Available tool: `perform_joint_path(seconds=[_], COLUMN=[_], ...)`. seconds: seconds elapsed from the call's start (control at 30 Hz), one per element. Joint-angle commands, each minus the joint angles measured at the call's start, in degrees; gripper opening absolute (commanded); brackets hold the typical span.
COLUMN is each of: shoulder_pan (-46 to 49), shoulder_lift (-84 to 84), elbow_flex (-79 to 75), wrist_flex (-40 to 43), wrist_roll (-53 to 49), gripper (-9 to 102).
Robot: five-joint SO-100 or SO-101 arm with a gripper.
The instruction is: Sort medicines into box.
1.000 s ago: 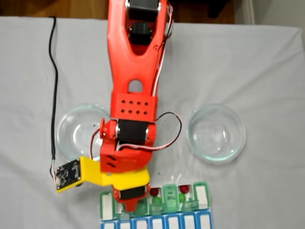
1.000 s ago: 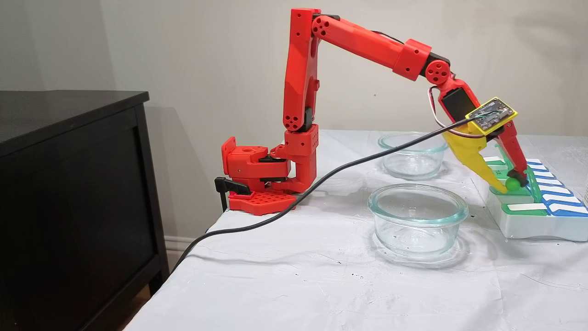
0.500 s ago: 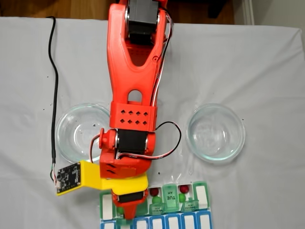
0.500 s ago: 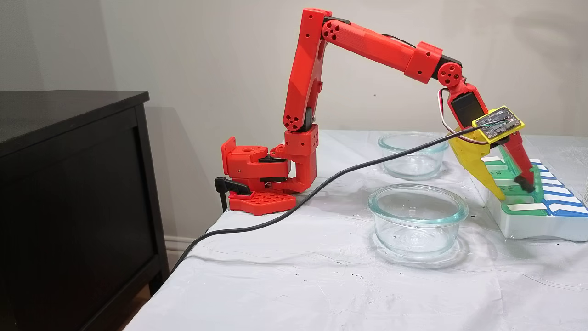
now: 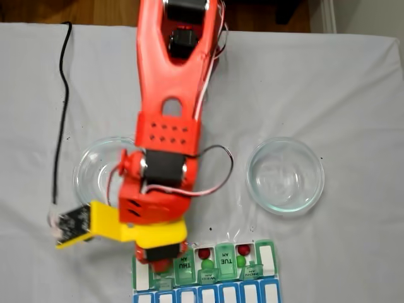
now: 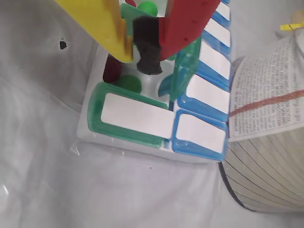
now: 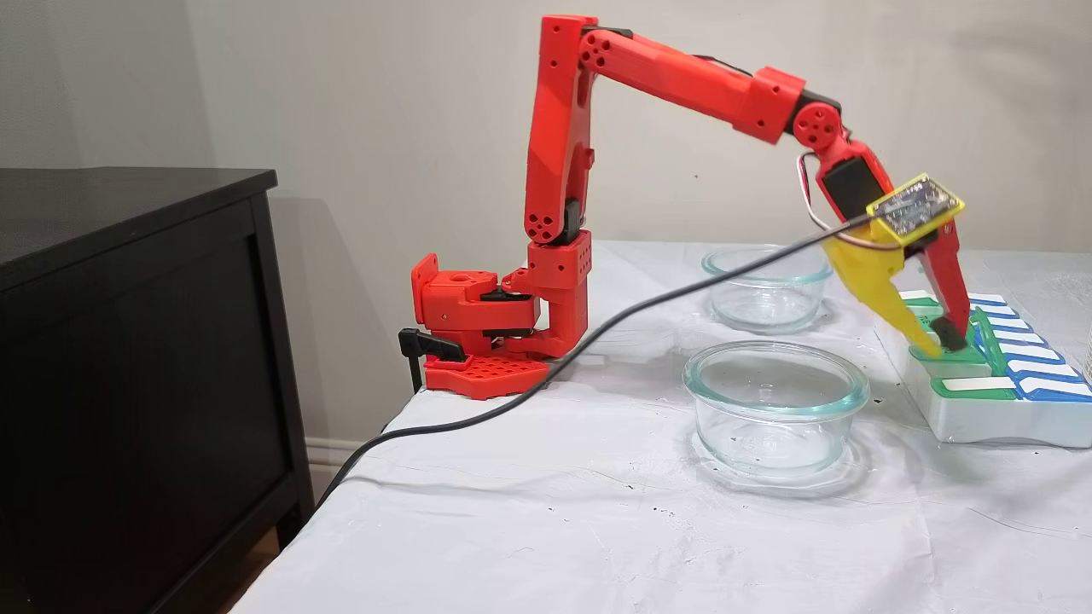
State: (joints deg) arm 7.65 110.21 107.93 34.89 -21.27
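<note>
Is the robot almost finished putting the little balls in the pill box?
Nearly, it seems. Both glass dishes look empty, and red and green balls sit in the box's open cells. The gripper hangs over the box, fingers holding nothing. What may be left is pulling the arm away.

Box (image 5: 268, 257) lids, fixed view from above: "THU AM", "TUE AM"; other lid labels blurred.
</note>
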Motion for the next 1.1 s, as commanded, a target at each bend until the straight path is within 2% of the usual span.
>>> perform_joint_path(seconds=[0.0, 0.07, 0.17, 0.3, 0.47, 0.77, 1.07], shoulder_pan=[-3.6, -7.9, -14.8, -21.2, -25.2, -24.2, -21.5], shoulder_lift=[15.0, 18.7, 22.0, 17.6, 11.7, 8.5, 4.2], elbow_flex=[0.7, 3.6, 9.3, 9.6, 13.4, 13.1, 10.2], wrist_flex=[0.1, -1.8, -10.1, -18.4, -33.0, -36.6, -36.4], wrist_roll=[0.3, 0.9, 3.0, 5.7, 6.2, 8.2, 8.9], gripper=[0, 0, 0, 0, 0, 0, 0])
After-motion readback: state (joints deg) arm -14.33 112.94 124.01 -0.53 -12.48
